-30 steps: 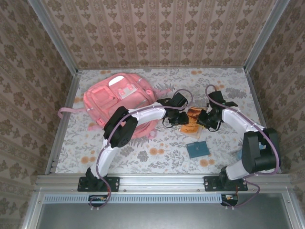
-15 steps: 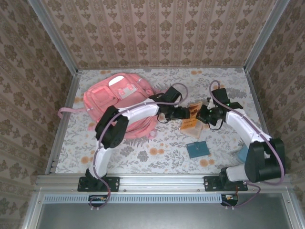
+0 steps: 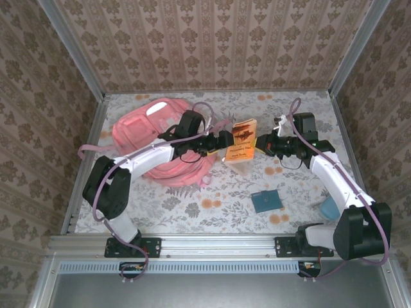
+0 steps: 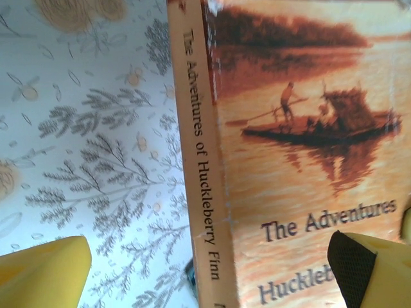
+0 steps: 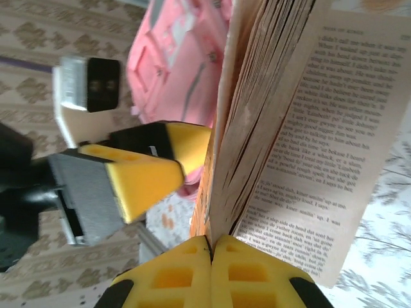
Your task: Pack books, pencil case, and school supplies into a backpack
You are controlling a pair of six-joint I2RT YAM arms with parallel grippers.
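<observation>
Orange book (image 3: 243, 142), a Huckleberry Finn paperback, is held up off the floral table (image 3: 186, 205), hanging between the two claws. Right gripper (image 3: 261, 146) is clamped on it: in the right wrist view its yellow fingers (image 5: 186, 276) are pressed together on the page edge, with the block rising straight out of the seam and one loose page fanned off to one side. The grip looks thin, maybe only the cover or a few pages; can't tell how much.

Left gripper (image 3: 225, 142) stands wide apart, holding nothing. From its own camera the fingers (image 4: 45, 273) sit at the two lower corners, and the book's spine runs lengthwise straight ahead, about midway between them. The cover spreads toward the far finger. Whether either pad touches the cover, can't tell.

Key relation: the book is directly in front of the left claw, spine-first, with its long axis running away from the claw rather than across the jaws. Salmon-pink backpack (image 3: 144, 138) lies behind the left claw, beyond the book from the right claw, so the left arm is the nearer one to it. My read: the book has to travel past the left claw to reach the bag.

Small teal book (image 3: 265, 201) lies flat, nearer the bases than the right claw. Light blue pencil case (image 3: 328, 206) peeks out by the right arm, well apart from both claws.
</observation>
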